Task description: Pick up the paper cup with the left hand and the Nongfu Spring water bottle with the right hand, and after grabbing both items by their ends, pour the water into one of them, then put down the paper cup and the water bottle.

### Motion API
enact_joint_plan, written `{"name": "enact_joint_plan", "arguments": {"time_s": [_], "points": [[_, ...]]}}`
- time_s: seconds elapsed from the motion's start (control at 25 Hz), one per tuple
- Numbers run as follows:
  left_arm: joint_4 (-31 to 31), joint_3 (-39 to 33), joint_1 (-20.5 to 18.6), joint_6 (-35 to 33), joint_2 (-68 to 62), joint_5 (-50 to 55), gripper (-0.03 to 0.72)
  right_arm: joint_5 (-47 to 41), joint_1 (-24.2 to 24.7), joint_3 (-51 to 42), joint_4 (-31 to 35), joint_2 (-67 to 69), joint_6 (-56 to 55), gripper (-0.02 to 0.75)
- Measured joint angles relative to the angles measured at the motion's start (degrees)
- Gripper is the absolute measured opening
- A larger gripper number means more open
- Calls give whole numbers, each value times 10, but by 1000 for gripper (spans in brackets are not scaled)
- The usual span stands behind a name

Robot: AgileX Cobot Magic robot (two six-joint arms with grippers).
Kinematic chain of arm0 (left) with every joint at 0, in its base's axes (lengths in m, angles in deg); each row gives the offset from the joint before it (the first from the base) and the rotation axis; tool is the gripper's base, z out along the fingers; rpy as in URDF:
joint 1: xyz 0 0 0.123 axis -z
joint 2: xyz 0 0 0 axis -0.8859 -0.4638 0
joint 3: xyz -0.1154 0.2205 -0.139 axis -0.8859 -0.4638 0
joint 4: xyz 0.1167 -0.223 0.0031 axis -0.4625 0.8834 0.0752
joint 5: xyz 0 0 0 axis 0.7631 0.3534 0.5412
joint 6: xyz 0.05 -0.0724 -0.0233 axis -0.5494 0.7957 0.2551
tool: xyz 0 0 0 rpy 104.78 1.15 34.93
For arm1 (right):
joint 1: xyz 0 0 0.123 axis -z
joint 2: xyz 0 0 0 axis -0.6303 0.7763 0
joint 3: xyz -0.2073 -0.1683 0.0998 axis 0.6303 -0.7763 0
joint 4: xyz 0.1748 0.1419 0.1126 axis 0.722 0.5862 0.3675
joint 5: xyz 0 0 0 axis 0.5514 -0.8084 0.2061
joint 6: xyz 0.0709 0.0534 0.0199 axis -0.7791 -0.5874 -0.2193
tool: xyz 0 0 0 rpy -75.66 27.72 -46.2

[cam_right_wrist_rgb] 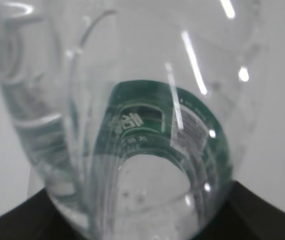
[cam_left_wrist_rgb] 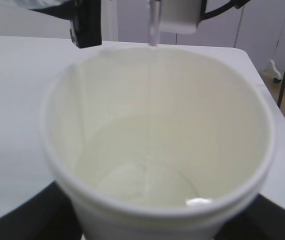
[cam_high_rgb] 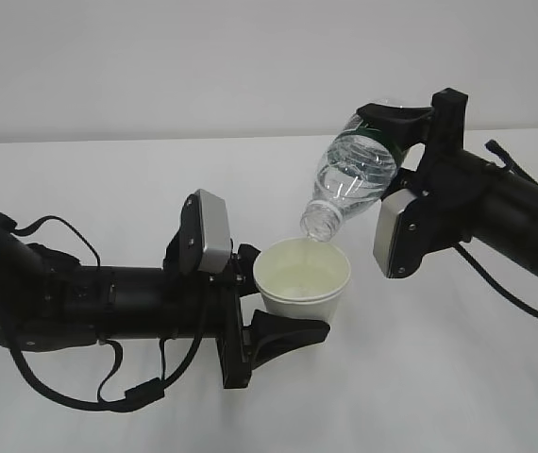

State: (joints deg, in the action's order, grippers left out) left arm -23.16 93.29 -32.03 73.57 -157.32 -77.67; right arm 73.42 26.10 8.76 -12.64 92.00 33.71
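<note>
White paper cup [cam_high_rgb: 304,276] sits gripped in the left claw [cam_high_rgb: 274,316] above the table [cam_high_rgb: 109,189]. The right claw [cam_high_rgb: 403,142] grips the tipped water bottle [cam_high_rgb: 354,175]; tipping faster might splash water [cam_left_wrist_rgb: 154,25] past the rim.

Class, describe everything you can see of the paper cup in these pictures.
The paper cup is small, white and tapered, with a rolled rim and a cream inside. It stands upright above the table, held near its base by the left pincer. A little clear water lies in its bottom, and a thin stream falls into it from the tilted bottle, whose mouth hangs just over the far rim without touching.
</note>
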Motion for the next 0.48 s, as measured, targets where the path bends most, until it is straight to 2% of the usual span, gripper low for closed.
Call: {"name": "enact_joint_plan", "arguments": {"time_s": [0.48], "points": [[1, 0, 0, 0, 0, 0, 483, 0, 0, 0, 0, 0, 0, 456]]}}
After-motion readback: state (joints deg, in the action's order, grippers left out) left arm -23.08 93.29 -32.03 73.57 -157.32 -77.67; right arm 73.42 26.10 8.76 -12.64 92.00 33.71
